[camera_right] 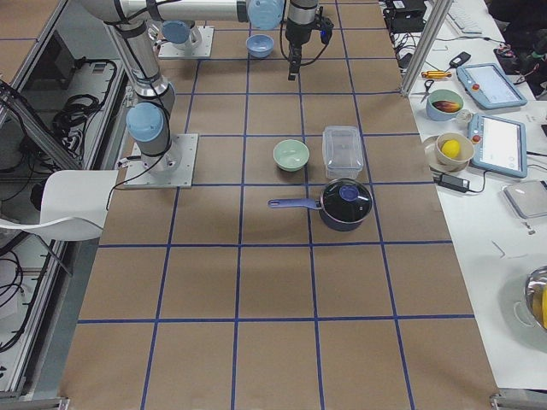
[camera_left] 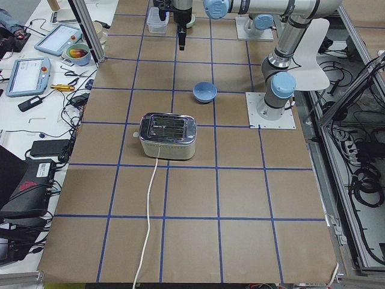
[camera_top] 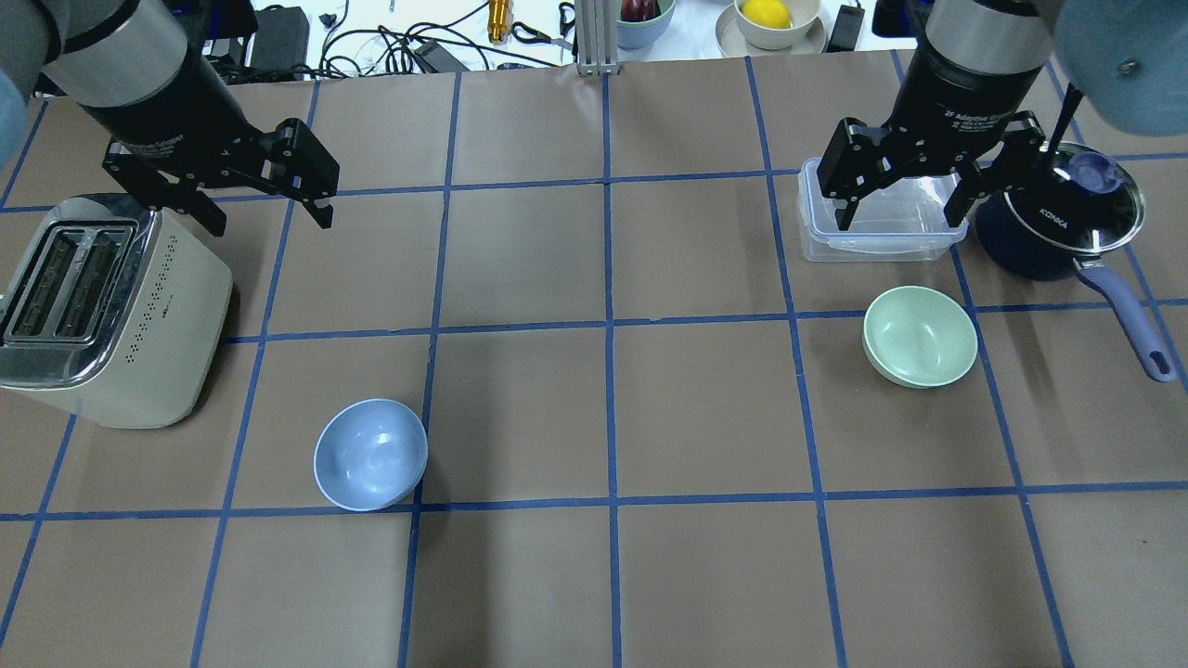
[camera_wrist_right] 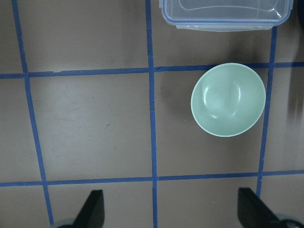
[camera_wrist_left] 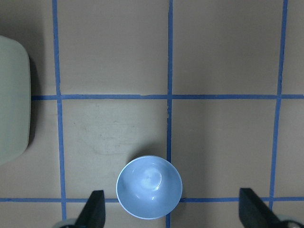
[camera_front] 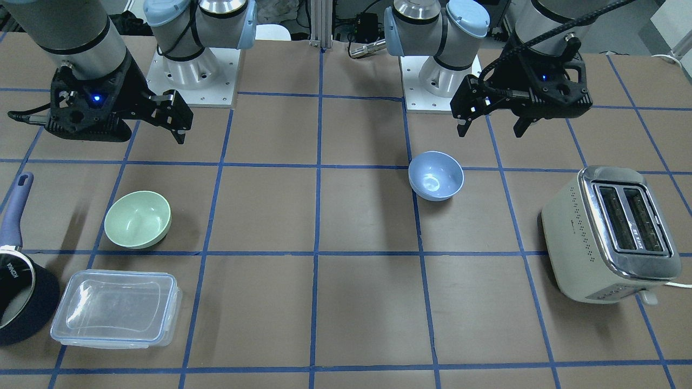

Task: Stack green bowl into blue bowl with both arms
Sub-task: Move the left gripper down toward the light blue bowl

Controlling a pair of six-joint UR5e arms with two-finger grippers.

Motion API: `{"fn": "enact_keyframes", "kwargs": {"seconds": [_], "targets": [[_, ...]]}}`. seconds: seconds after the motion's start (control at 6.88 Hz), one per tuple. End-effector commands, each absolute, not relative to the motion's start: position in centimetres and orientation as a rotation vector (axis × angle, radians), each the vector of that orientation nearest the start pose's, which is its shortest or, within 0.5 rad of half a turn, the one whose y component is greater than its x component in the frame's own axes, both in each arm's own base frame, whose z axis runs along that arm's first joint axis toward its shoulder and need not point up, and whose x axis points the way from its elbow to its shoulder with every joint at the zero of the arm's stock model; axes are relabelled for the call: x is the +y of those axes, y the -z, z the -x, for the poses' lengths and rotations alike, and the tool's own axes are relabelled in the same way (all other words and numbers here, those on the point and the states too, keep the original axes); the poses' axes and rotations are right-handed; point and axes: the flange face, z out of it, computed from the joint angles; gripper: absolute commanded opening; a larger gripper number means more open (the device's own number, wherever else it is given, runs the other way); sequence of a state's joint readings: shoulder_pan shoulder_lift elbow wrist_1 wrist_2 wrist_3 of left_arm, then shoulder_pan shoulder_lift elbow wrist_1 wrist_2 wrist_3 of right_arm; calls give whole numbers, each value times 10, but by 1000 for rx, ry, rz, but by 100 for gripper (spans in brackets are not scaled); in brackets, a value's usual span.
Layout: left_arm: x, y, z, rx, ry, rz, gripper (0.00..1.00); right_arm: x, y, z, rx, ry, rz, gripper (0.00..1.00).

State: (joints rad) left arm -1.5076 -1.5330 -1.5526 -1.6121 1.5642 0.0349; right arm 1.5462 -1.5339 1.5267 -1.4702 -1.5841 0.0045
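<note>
**Opening stage: neither bowl grasped yet**

The green bowl [camera_top: 920, 336] sits on the counter [camera_top: 603, 417] near the clear container [camera_top: 891, 239]. The blue bowl [camera_top: 371, 455] is well apart, by the toaster [camera_top: 111, 315]. The left end effector [camera_top: 269, 218] and right end effector [camera_top: 898, 218] hover wide open and empty. Next, the right one likely needs to drop over the green bowl's rim.

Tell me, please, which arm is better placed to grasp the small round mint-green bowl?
Right: the right gripper hangs open near the round mint-green bowl, while the left gripper is across the table by the glossy periwinkle-blue bowl.

Brown table [camera_top: 520, 417] under a blue tape grid [camera_top: 608, 371]
</note>
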Motion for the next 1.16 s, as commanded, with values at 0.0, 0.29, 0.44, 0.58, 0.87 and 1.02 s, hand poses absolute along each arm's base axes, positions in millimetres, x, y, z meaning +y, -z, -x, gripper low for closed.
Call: {"fn": "enact_keyframes", "kwargs": {"seconds": [0.0,0.29,0.44,0.58,0.87,1.02], "targets": [[-483,-511,104,3145,29,31,100,-501,-482,-120,3151,-145,-45,100],[-465,-440,110,3150,-184,35,100,-501,-481,-120,3147,-150,-43,100],[-461,-380,112,3149,-236,40,100,-501,-480,-119,3149,-155,-47,100],[-451,-329,113,3158,-169,60,100,-502,-471,-119,3150,-189,-47,100],[-421,-258,133,3158,-141,64,100,-517,-460,-83,3148,-198,-121,100],[-415,-241,157,3140,-159,1,100,-528,-450,-20,3125,-230,-156,100]]}}
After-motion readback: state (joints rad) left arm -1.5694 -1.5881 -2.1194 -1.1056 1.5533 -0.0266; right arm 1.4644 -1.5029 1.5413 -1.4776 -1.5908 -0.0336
